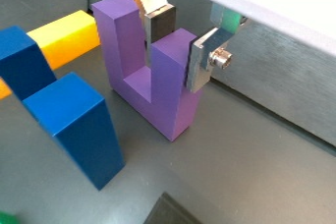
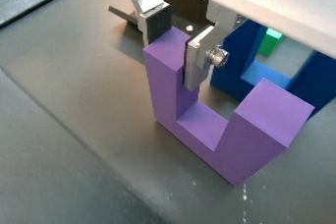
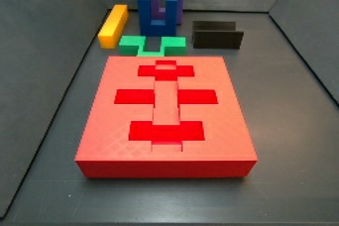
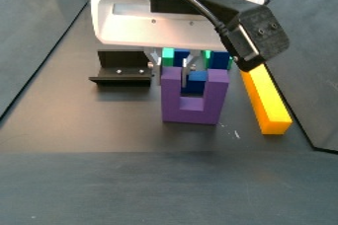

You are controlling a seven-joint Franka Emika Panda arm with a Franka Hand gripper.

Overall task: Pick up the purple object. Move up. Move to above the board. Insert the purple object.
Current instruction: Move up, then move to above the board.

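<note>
Nearest in a side view, the board [image 3: 166,111] lies flat on the bench [image 3: 284,91]; beyond it the purple object [image 2: 210,110] stands upright, prongs up, base down. Its end effector [image 1: 178,33] straddles one prong, plates shut, clamped on it. Blue block [image 1: 59,100], yellow bar [image 4: 266,99] and fixture [image 3: 217,35] flank it; the green piece [image 3: 151,44] is partly hidden.

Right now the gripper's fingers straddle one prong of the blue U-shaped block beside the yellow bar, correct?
Not the blue block: both wrist views show the gripper with fingers either side of one prong of the purple object. The blue U-shaped block stands untouched; the yellow bar lies beside them.
</note>
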